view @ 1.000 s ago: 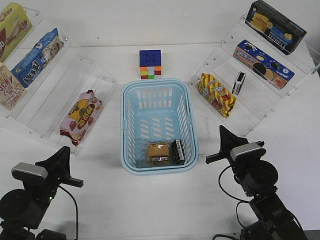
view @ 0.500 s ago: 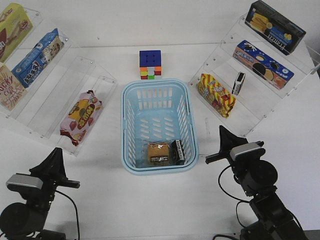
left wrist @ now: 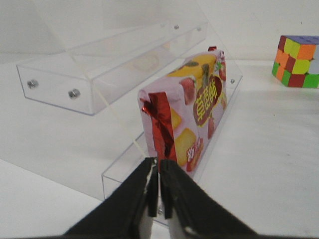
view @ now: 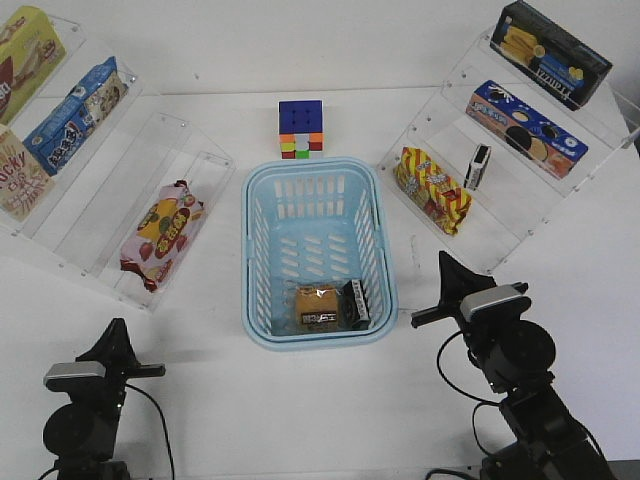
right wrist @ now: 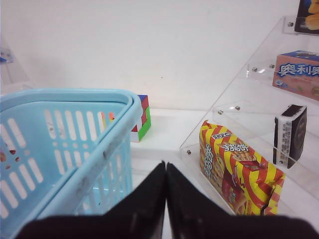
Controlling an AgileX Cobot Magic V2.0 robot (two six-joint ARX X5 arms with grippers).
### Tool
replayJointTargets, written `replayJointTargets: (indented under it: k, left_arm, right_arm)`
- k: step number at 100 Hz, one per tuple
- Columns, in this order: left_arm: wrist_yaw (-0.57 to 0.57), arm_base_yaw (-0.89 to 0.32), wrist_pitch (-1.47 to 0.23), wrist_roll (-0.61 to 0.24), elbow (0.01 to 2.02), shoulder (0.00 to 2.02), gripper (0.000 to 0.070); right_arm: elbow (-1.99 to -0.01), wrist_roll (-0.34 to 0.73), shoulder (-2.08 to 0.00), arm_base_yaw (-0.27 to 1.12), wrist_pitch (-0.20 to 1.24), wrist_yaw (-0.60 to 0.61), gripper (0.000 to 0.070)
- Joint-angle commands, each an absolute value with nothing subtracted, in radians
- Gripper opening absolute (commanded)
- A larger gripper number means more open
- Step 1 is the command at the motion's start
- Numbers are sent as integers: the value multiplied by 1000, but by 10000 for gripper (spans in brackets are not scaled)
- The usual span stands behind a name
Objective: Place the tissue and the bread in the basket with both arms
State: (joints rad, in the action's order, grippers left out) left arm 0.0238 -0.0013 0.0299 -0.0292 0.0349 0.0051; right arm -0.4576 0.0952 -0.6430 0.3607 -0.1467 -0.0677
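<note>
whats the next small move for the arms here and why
Probably none beyond parking both arms. The bread and tissue already lie side by side in the basket, near its front wall. The left pincer and right pincer are shut on nothing and sit outside the basket, so nothing seems left to carry.

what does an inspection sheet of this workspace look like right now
surface: white table, nothing spilled.
job's things: bread and tissue side by side in basket, near end.
clutter: puzzle cube behind basket; pink snack bag on left rack; red-yellow snack bag, second black pack, cookie boxes on right rack.
grippers: left gripper shut, empty; right gripper shut, empty.
cables: black, hanging by both arms.
surroundings: white wall.
</note>
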Motion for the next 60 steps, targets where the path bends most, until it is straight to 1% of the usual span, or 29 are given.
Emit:
replayJointTargets:
  k: [1, 11, 23, 60]
  left_arm:
    - [10, 4, 52, -36, 12, 3, 1]
    - [5, 6, 10, -32, 14, 3, 1]
    - [5, 6, 0, 20, 14, 3, 1]
    - [5, 6, 1, 15, 14, 3, 1]
  right_arm:
    - [-469, 108, -649, 366, -160, -69, 4]
    - [-469, 108, -649, 366, -166, -68, 4]
    - [-469, 108, -649, 366, -168, -69, 4]
    - [-469, 108, -649, 366, -180, -69, 3]
